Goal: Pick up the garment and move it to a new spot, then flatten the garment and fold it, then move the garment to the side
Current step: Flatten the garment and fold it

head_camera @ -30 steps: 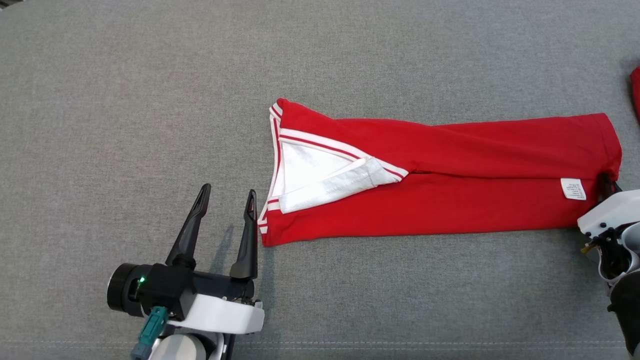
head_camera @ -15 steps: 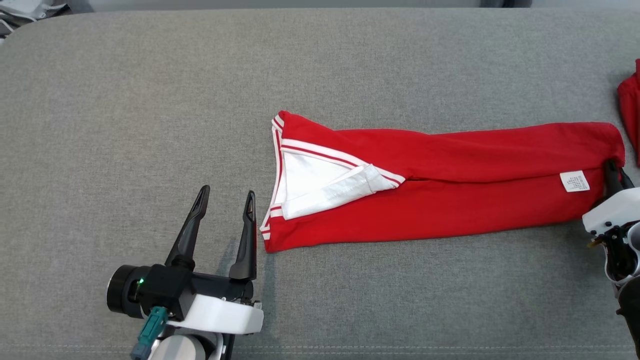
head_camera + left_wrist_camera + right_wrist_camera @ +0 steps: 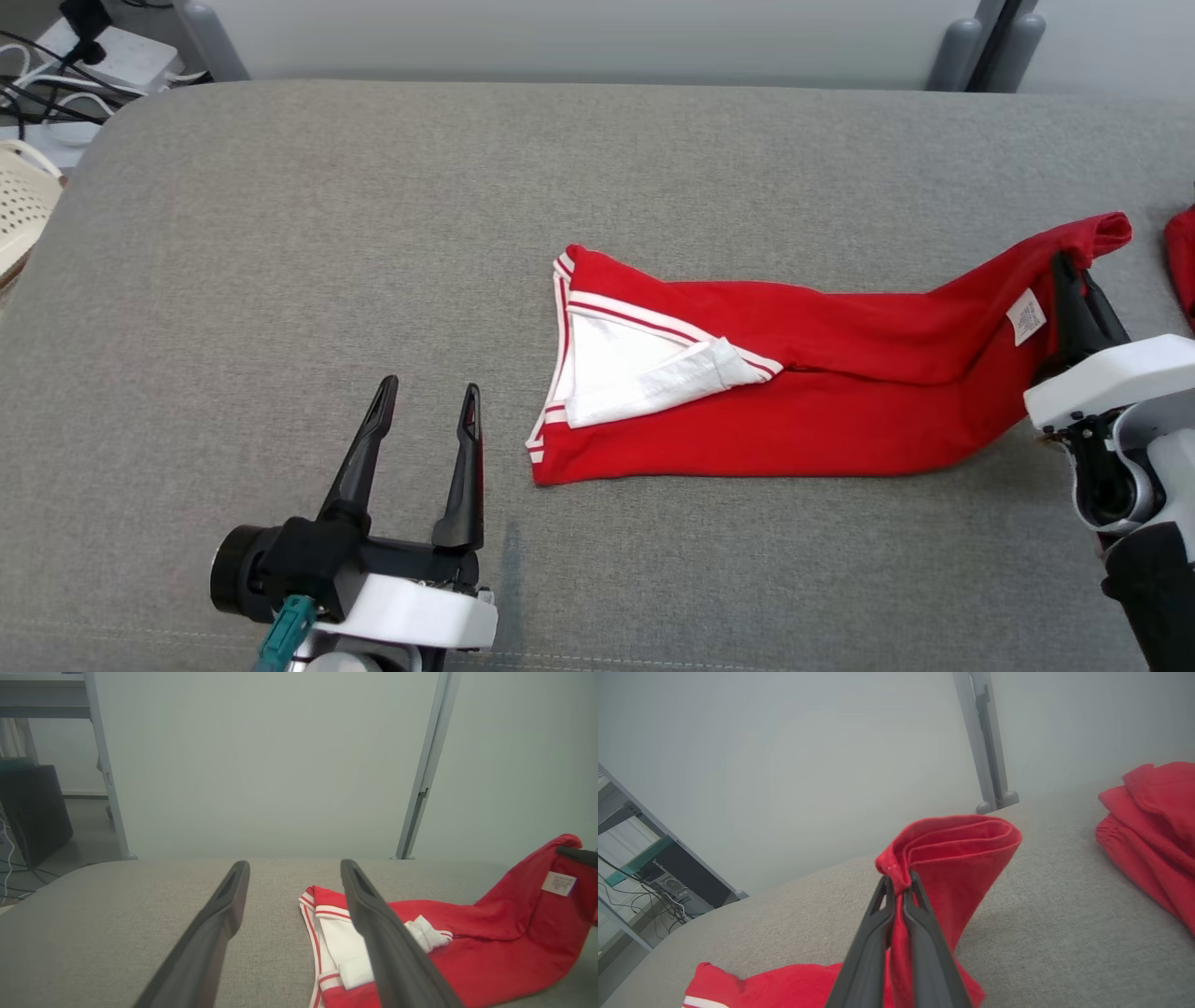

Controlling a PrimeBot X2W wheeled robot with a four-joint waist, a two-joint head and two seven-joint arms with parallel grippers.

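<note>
Hem of red garment (image 3: 840,420), flat a second ago, rises off the counter (image 3: 280,233) pinched in right tool (image 3: 899,880), seemingly beginning a fold; left tool (image 3: 429,385) idles, spread wide.

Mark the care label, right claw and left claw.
care label (image 3: 1025,317), head view, middle of the white tag
right claw (image 3: 900,877), right wrist view, midway between its shut fingertips
left claw (image 3: 430,385), head view, midway between its open fingertips

One grey upholstered table (image 3: 280,233) is bearing two red fabric garments, a white-trimmed garment (image 3: 822,439) and a bunched garment (image 3: 1182,261), with two dark-fingered grippers, left gripper (image 3: 428,385) and right gripper (image 3: 1061,263)
</note>
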